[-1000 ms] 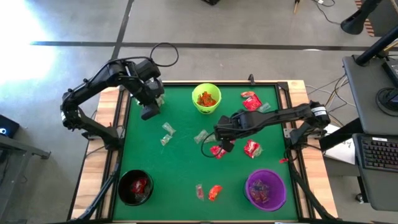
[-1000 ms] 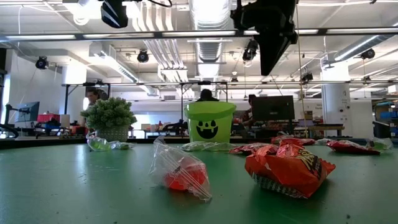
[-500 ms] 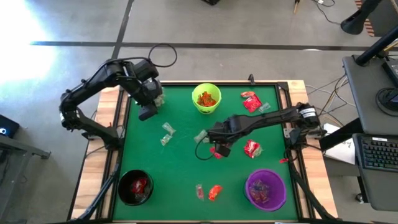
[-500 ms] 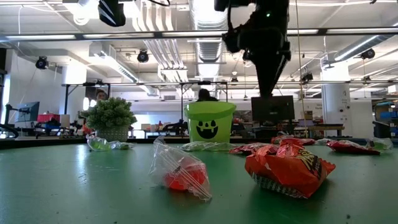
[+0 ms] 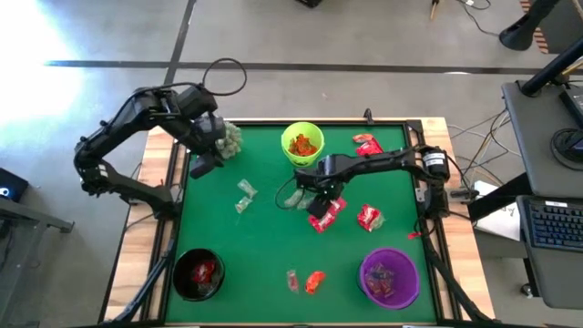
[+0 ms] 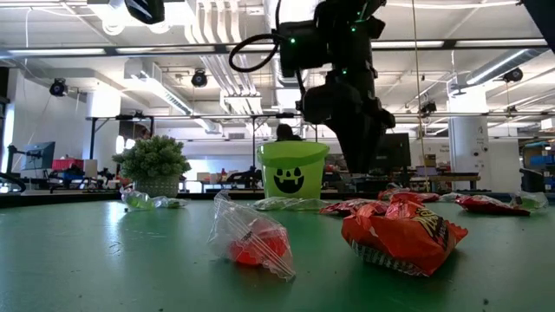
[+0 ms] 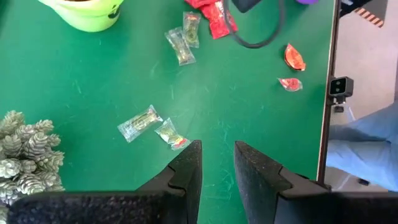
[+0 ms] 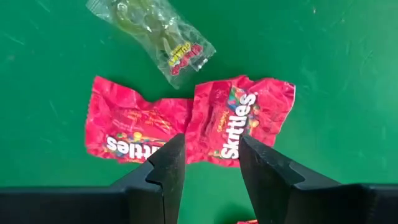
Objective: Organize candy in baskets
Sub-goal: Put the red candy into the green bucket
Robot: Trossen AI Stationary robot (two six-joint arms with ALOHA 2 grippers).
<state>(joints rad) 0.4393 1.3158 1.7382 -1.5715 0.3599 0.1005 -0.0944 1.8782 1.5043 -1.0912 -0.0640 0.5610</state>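
My left claw (image 5: 202,164) hangs over the table's far-left corner, right by the spiky plant (image 5: 230,137); fingers (image 7: 188,167) a little apart, nothing btwn them. From the wrist cam I look down on two clear-wrapped sweets (image 7: 139,122) on the green mat (image 5: 264,246), just ahead of the tips.

Near-left corner: black basket (image 5: 198,274), w/ red wrappers inside. Those two clear sweets (image 5: 244,194) sit mid-left on the mat, well apart from it.

Far edge, about centre: lime-green basket (image 5: 302,144) (it has a pumpkin face on the side, seen from table height), holding orange-wrapped pieces.

My right claw (image 5: 321,190) is down over the middle of the table, just below that green basket. Fingers (image 8: 166,163) spread, not gripping anything. Directly under them: two red Skittles packs (image 8: 239,120) lying flat side by side, edges touching, plus one clear pack (image 8: 151,29) w/ greenish candy just beyond.

Near edge, centre: an orange piece (image 5: 314,281) and a small clear one beside it. Another red pack (image 5: 369,217) lies right of my right claw; two more red ones (image 5: 366,147) by the far-right corner.

Near-right corner: purple basket (image 5: 389,278), w/ a few wrapped pieces in it, colours hard to tell.
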